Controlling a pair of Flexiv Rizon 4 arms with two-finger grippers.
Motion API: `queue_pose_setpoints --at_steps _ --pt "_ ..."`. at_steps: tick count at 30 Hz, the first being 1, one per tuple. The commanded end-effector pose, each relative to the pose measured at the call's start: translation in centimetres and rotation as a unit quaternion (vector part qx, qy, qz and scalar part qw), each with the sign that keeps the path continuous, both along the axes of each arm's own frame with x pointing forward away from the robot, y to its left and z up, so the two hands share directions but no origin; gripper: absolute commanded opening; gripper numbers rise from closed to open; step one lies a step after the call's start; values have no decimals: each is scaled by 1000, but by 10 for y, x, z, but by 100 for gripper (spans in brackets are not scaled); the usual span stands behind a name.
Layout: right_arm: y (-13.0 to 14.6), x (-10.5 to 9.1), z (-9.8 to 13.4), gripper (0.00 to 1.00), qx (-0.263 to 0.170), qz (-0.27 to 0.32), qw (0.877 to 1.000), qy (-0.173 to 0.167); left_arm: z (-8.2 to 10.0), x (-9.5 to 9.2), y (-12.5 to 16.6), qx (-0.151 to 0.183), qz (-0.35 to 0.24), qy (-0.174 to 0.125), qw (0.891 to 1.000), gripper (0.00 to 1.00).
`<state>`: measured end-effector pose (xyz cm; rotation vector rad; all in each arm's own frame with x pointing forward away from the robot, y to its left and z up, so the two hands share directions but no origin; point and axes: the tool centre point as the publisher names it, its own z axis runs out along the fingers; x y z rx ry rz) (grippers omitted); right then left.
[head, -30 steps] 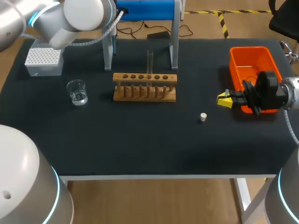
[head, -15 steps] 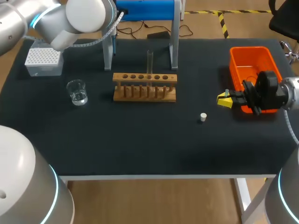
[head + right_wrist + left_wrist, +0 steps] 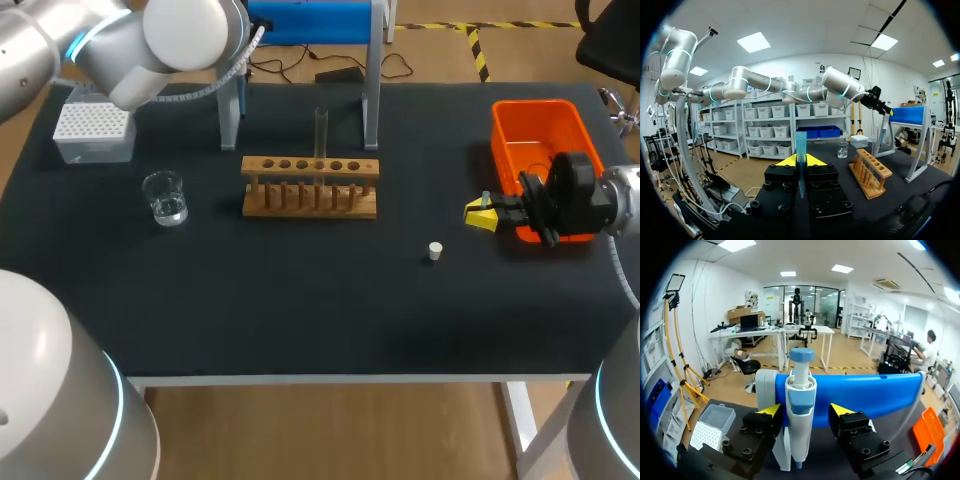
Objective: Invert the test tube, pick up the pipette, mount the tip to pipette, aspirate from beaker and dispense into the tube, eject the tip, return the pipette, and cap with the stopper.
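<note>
The pipette [image 3: 801, 405], white with a blue collar and knob, hangs upright on the blue stand [image 3: 865, 392], inside the open left gripper [image 3: 805, 412]. The right gripper [image 3: 800, 160] clamps a clear blue tip [image 3: 800, 142].

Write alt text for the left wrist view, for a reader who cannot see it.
The left end effector, fingers open, flanks a blue-and-white pipette hanging upright in a blue stand, not touching it. A white tip box sits to one side of it, an orange bin to the other.
</note>
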<state>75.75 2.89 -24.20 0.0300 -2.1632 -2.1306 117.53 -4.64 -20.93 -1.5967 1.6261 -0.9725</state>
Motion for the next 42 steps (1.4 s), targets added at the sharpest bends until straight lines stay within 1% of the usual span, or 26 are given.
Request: queue_pose_setpoints --at_steps 1,2,4,5,6,7,8,9,10,19,23,27,33,38,42 --pt "-1 0 -1 0 1 1 1000 0 -1 3 -2 0 3 0 1000 55" --pt "-1 0 -1 0 1 1 1000 0 -2 4 -2 -1 3 1 1000 52" --pt "-1 0 -1 0 1 1 1000 0 -3 4 -3 -2 3 1 1000 42" --pt "-1 0 -1 0 1 1 1000 0 -3 4 -3 -2 3 2 1000 35" --pt "-1 0 -1 0 1 1 1000 0 -3 4 -3 -2 3 3 1000 22" --pt "-1 0 -1 0 1 1 1000 0 -3 4 -3 -2 3 3 1000 13" --pt "-1 0 -1 0 1 1 1000 0 -3 4 -3 -2 3 4 1000 7" --pt "-1 0 -1 0 1 1 1000 0 -3 4 -3 -2 3 4 1000 6" --pt "-1 0 -1 0 1 1 1000 0 -4 4 -3 -2 3 4 1000 1" --pt "-1 0 -1 0 1 1 1000 0 -3 5 -6 0 3 7 1000 0" --pt "-1 0 -1 0 1 1 1000 0 2 4 -8 2 3 3 1000 0" --pt "-1 0 -1 0 1 1 1000 0 13 3 -7 7 5 -5 1000 0" --pt "-1 0 -1 0 1 1 1000 0 35 -1 -4 19 12 -23 999 0" --pt "-1 0 -1 0 1 1 1000 0 48 -5 -3 26 14 -31 999 0" --pt "-1 0 -1 0 1 1 1000 0 59 -12 -3 24 -4 -46 999 0"
